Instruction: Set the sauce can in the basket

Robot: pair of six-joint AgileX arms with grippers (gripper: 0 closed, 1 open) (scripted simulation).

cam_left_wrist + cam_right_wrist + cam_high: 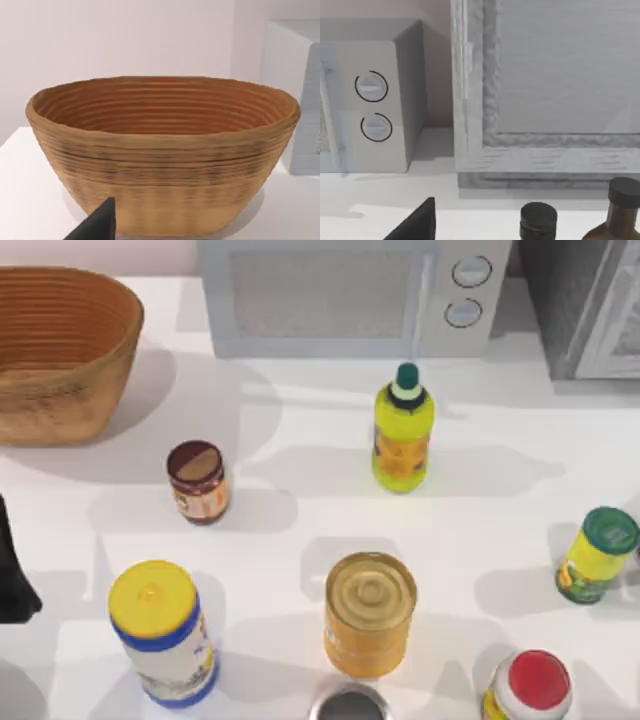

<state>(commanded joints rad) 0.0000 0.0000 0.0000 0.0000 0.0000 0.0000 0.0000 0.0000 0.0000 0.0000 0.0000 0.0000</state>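
Note:
The sauce can (197,481), a small squat jar with a brown lid and a red-orange label, stands upright on the white table, left of centre. The woven wicker basket (60,350) sits at the far left corner, beyond the can and apart from it. In the left wrist view the basket (160,160) stands straight ahead, with nothing showing inside, and a dark part of my left gripper (97,226) is at the picture's edge. My left arm (14,575) is parked at the table's left edge, left of and nearer than the can. A dark part of my right gripper (417,224) faces the microwave and cabinet.
A yellow-lidded canister (163,633) and an orange tin can (369,613) stand near the front. A yellow bottle (402,430) is at centre, and green-lidded (597,554) and red-lidded (530,687) containers are at the right. A microwave (350,295) and a cabinet (590,305) line the back. Two dark bottles (538,220) stand before the cabinet.

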